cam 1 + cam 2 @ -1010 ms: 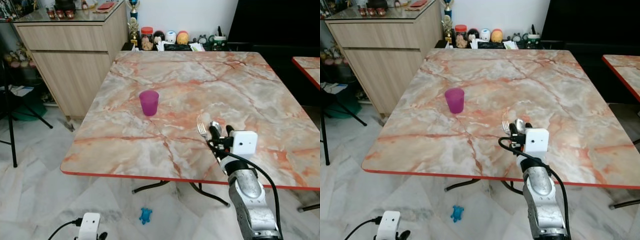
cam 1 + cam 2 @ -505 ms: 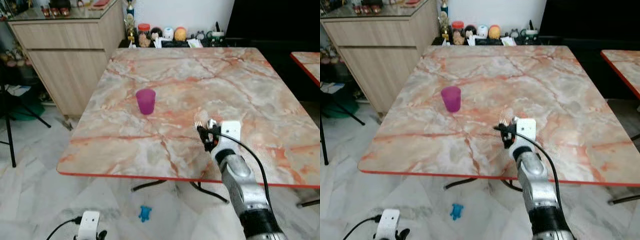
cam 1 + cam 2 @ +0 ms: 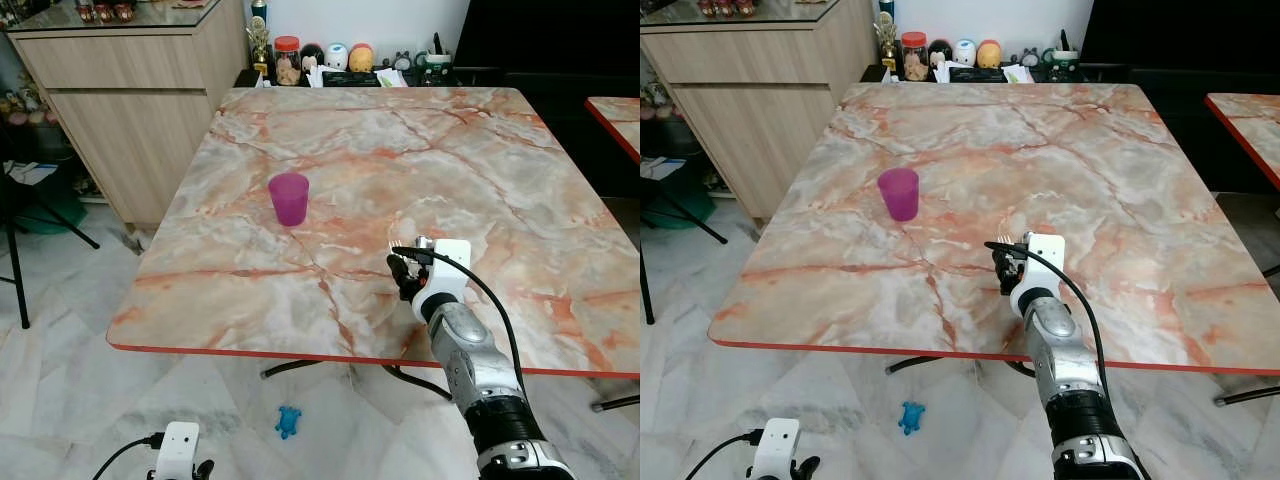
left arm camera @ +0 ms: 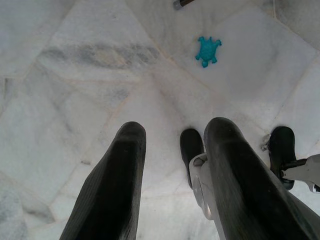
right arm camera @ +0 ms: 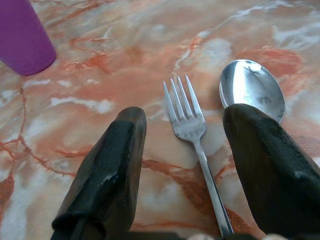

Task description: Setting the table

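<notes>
A metal fork (image 5: 187,117) and a spoon (image 5: 251,90) lie side by side on the marble table (image 3: 470,140), near its front edge. My right gripper (image 3: 405,264) rests low over the table there, open, its fingers (image 5: 117,165) on either side of the fork; the far finger hides part of the spoon's bowl. A purple cup (image 3: 289,198) stands upright to the left and farther in. My left gripper (image 4: 172,127) hangs open above the floor.
A wooden cabinet (image 3: 130,90) stands left of the table. Jars and small figures (image 3: 330,55) line the far edge. A second red-rimmed table (image 3: 615,115) is on the right. A blue toy turtle (image 3: 288,421) lies on the floor.
My right gripper has come down from an upright pose to the tabletop, and the fork and spoon still lie flat. The camera has shifted a little.
</notes>
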Controlling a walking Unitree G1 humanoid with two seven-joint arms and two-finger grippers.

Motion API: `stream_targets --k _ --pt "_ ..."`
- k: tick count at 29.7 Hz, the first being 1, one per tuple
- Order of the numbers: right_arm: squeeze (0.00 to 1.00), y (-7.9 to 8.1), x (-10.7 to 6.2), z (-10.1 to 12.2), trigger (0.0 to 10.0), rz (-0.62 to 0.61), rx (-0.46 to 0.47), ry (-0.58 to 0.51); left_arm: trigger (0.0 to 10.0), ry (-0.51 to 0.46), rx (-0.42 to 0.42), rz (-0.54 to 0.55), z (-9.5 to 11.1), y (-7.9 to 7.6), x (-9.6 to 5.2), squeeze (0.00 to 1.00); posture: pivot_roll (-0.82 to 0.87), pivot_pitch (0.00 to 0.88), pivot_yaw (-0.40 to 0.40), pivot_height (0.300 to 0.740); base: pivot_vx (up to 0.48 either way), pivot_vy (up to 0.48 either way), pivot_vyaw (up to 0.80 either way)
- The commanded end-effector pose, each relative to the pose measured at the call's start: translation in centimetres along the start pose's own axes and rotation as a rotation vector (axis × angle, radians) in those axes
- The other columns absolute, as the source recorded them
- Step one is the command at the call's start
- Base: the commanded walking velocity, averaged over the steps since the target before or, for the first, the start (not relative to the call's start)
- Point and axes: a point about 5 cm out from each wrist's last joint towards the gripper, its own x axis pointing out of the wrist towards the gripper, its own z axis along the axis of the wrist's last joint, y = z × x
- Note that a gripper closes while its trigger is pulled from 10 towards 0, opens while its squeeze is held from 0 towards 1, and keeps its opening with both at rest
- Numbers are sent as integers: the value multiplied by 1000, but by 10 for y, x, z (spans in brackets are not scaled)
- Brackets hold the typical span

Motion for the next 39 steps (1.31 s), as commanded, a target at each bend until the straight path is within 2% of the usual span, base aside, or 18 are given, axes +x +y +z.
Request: stream_targets --k 1,18,20,21,22,23,39 --pt "0 1 2 0 10000 1 12 10 10000 23 -4 2 -6 1 -1 0 -10 86 14 740 0 0 0" --pt "0 -4 -2 -16 10000 9 -3 85 10000 32 -4 1 -8 0 -2 0 -12 89 18 740 0 0 0" --pt "0 -4 -2 -18 9647 11 -6 92 10000 33 -4 1 -8 0 -2 0 -10 90 18 740 0 0 0" --pt "0 -4 -3 -19 941 9 -7 98 10000 34 -4 1 -8 0 -2 0 -10 90 18 740 0 0 0" --pt "0 -4 -3 -19 941 9 -7 98 10000 34 -4 1 -8 0 -2 0 -10 90 18 740 0 0 0" --pt "0 -5 -3 -21 0 5 -8 105 10000 36 -4 0 -8 0 -2 0 -10 90 18 740 0 0 0" --pt "0 -8 -7 -27 0 -1 -7 127 10000 48 -11 -10 -11 0 -2 0 -10 91 17 740 0 0 0"
